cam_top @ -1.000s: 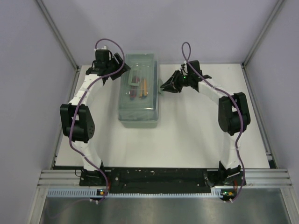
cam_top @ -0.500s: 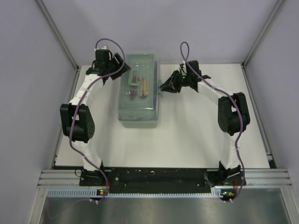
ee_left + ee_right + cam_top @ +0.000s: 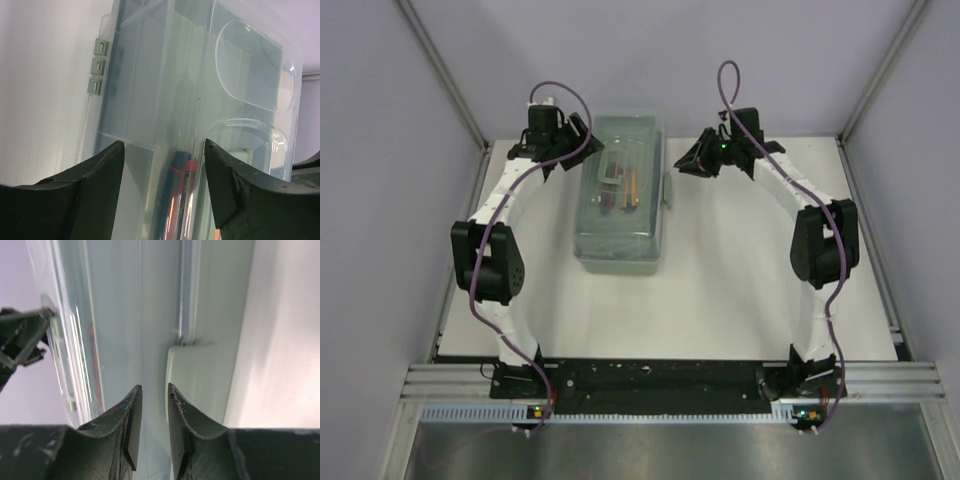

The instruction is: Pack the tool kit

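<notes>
Toolbox (image 3: 620, 215) lies on the table (image 3: 740, 290), toward 12 o'clock. Your left pincer (image 3: 578, 132) waits at its 10 o'clock, fingers apart. Your right pincer (image 3: 684, 166) is at 2 o'clock beside the latch (image 3: 200, 380), fingers nearly together, gripping nothing.

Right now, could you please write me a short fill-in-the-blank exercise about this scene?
The red and orange tools lie ____ the pale green translucent plastic toolbox.
The black-fingered left gripper stands ____.
The toolbox's pale green plastic latch sits on its ____ side.
Missing words: inside; open; right.
</notes>
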